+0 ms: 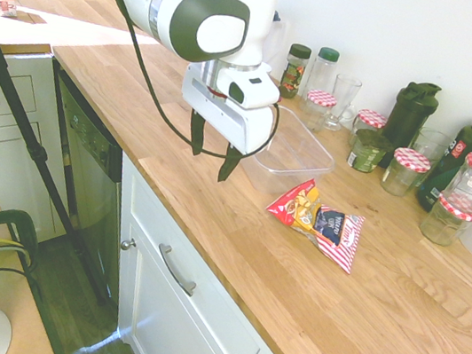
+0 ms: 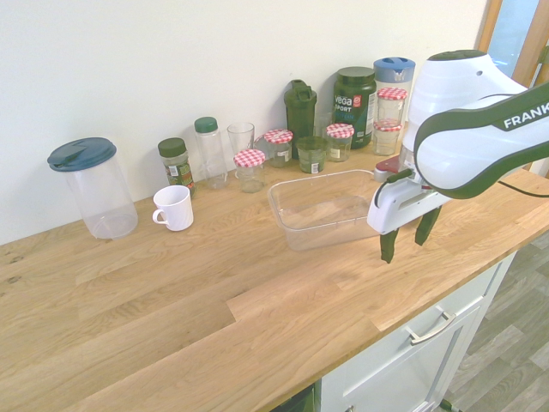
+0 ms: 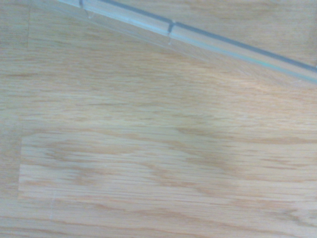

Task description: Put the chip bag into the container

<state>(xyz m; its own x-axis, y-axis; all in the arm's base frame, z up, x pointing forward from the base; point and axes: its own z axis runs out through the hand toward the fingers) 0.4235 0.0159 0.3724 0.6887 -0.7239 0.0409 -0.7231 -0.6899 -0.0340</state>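
Risk: the chip bag (image 1: 316,222) is crinkly and lying flat, so it might be slipping out of a weak pinch. The clear container (image 1: 293,155) is light and could get bumped away.
Pincer: the pincer (image 1: 213,152) is hanging open and empty above the tabletop (image 1: 289,293).
Bag: it is lying on the tabletop, near the pincer, just beside the container.
Container: it is sitting empty, just behind the pincer.

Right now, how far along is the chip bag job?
Nothing looks done yet: the chip bag lies flat on the countertop, just outside the container, which holds nothing. In hand: nothing; the gripper hangs open above the counter beside the container's near edge. Left: reach the bag, grasp it, lift, drop it in the container.
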